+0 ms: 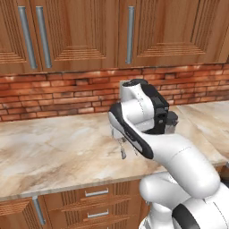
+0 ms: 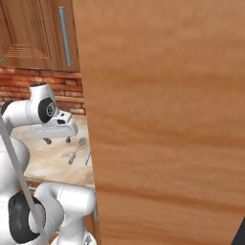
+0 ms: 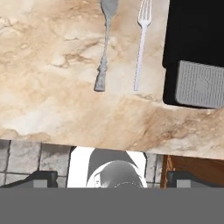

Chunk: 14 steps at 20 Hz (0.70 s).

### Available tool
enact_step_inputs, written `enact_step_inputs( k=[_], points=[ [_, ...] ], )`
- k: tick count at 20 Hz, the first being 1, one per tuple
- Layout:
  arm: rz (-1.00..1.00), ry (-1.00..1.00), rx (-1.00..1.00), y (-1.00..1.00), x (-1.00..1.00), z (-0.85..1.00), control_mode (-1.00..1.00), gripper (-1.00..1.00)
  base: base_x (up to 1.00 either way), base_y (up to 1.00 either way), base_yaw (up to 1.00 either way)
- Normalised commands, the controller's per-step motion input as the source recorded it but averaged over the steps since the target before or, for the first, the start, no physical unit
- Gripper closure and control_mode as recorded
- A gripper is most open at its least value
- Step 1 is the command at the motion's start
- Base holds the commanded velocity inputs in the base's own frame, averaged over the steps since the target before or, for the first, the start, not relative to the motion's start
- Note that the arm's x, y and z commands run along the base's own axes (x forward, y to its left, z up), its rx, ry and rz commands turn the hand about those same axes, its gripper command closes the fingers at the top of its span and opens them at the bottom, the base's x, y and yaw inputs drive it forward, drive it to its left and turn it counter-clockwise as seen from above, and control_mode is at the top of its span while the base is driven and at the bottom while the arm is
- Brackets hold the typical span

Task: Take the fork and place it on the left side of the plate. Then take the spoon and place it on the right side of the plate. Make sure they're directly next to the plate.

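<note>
Brick wall and brown wooden cupboards stand behind a pale marble worktop (image 1: 58, 147). The white arm bends over this worktop, and the tool (image 2: 57, 140) hangs above it with its two tips spread wide apart and nothing between them.

The fork (image 3: 141, 43) and the spoon (image 3: 105, 43) lie flat on the worktop, just ahead of the tool in the hand view. They lie side by side, near each other but not touching. Both point the same way: the handle ends are nearer the tool and the heads are farther from it. So each long thin handle runs straight away from the tool. The fork is to the right of the spoon in that view, close beside a black box (image 3: 194, 48) with a grey part on it.

The fork goes first, I think, so the tool must come forward and down over its handle, with its tips on either side of the thin handle.

The right base view shows the spoon lying just beyond the tool, but a big wooden door (image 2: 167, 119) hides much of the worktop. I cannot find the plate from here.
</note>
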Motion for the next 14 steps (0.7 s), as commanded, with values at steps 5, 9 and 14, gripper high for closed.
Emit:
enact_step_inputs(
  k=[5,9,14],
  points=[
    [0.00,0.20,0.00,0.01,0.29,-0.51,-1.00,-1.00,0.00,0.00,0.00],
    [0.00,0.01,0.00,0.03,0.12,-0.40,-1.00,-1.00,0.00,0.00,0.00],
    [0.00,-0.11,0.00,0.02,0.06,-0.42,-1.00,-1.00,0.00,0.00,0.00]
  ],
)
